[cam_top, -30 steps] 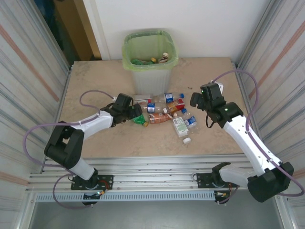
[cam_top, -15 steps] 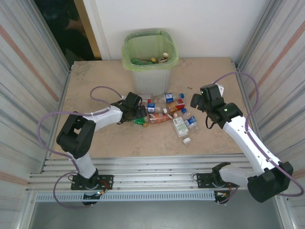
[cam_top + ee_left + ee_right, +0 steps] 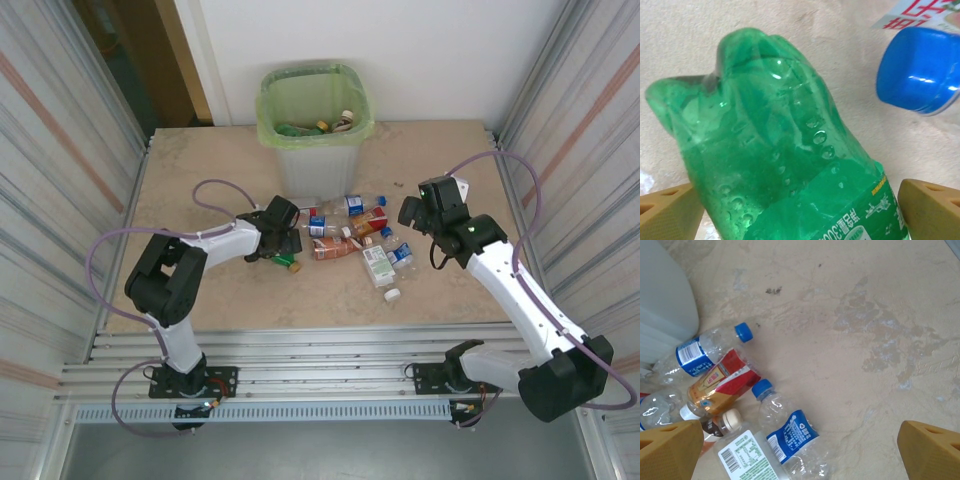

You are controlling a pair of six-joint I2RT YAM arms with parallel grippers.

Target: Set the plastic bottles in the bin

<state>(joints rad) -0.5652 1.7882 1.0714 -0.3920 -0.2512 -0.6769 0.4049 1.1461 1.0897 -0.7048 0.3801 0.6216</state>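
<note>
Plastic bottles (image 3: 350, 235) are mostly lying in a loose heap around the middle of the table (image 3: 200, 170), just on the near side of the bin (image 3: 315, 175). The bin stands at the middle of the far edge, and we can see a few bottles (image 3: 320, 125) already inside its green bag.

The left claw (image 3: 285, 240) is down at the left end of the heap. On its wrist camera the left claw (image 3: 800, 212) has its fingers spread wide with a crushed green bottle (image 3: 775, 165) between them. The bottle nearly fills the gap, but we wouldn't call it clamped. A blue cap (image 3: 920, 70) sits just beside the green bottle on the tabletop.

The right claw (image 3: 412, 212) hangs over the right end of the heap, toward the right edge of the table. From its own camera the right claw (image 3: 800, 452) is wide apart too, holding nothing. Below it we see a clear bottle with a blue label (image 3: 790, 435) next to one with a white and green label (image 3: 747, 455). A brown bottle with a red label (image 3: 722, 382) and another clear one with a blue cap (image 3: 705, 350) lie closer to the bin's wall.

The white cap (image 3: 392, 294) of the bottle with the white and green label is on the side of the heap toward the near edge.
</note>
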